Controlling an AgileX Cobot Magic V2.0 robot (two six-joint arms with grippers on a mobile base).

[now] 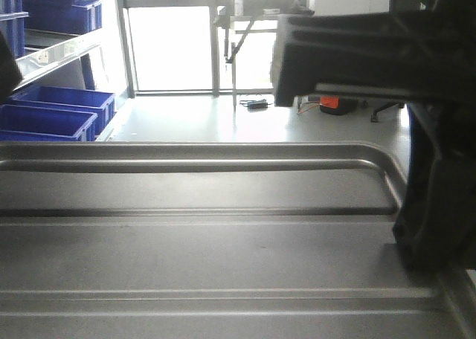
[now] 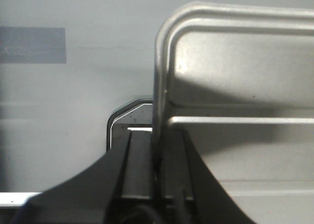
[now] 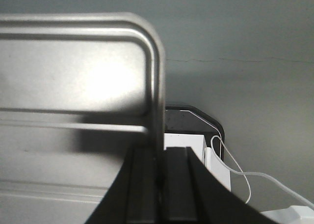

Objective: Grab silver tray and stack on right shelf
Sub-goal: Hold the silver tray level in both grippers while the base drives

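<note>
The silver tray (image 1: 223, 257) fills the lower half of the front view, held level off the floor, with its long raised ridges running across. In the left wrist view my left gripper (image 2: 157, 157) is shut on the left rim of the silver tray (image 2: 235, 71), one finger on each side of the rim. My right gripper (image 3: 158, 170) is shut the same way on the right rim of the silver tray (image 3: 73, 71). The right arm's dark body (image 1: 439, 168) blocks the right side of the front view. The right shelf is out of view.
Blue bins (image 1: 52, 112) sit low at the left under a rack level (image 1: 52, 53). A bright glass door (image 1: 178, 42) and a red-black object (image 1: 331, 102) on the floor lie ahead. Below the right gripper are a white box (image 3: 184, 141) and a white cable (image 3: 235, 172).
</note>
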